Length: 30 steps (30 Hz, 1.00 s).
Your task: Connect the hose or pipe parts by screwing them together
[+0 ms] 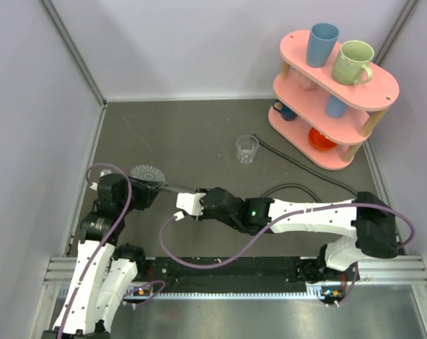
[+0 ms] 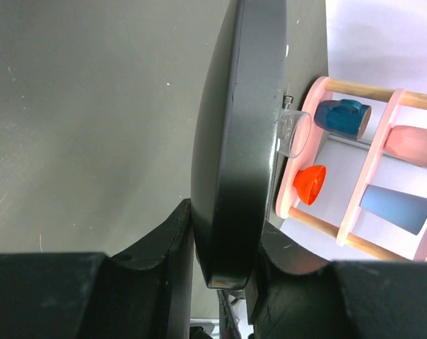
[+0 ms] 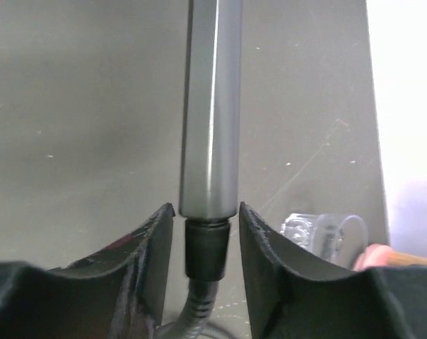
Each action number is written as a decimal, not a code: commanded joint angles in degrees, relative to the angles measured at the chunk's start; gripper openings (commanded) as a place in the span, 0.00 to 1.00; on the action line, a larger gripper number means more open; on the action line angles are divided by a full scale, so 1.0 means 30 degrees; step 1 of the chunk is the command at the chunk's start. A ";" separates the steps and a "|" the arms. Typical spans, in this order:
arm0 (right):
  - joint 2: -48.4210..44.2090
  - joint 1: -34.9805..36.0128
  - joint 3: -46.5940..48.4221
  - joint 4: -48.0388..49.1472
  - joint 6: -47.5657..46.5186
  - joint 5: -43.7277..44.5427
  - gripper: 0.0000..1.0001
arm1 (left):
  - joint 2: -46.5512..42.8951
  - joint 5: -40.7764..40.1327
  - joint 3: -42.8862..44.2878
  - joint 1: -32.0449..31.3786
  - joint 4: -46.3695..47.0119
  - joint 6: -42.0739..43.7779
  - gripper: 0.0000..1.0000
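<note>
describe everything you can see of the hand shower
The hand shower is grey and looks metallic: a round perforated disc head and a straight, smooth handle. The left gripper is shut on the head's rim. The handle runs toward the right gripper, whose fingers flank its end, where the dark nut of the flexible hose sits against it. Whether it is threaded in cannot be told.

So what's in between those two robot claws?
The hand shower's straight grey handle spans the gap, from the left gripper on its disc head to the right gripper at the hose end; the top view shows it.
</note>
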 commanded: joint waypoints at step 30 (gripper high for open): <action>0.3041 -0.9128 0.5465 -0.2393 0.7328 -2.6051 0.11 | -0.6333 0.4022 -1.1061 -0.0044 1.9754 0.4854 0.00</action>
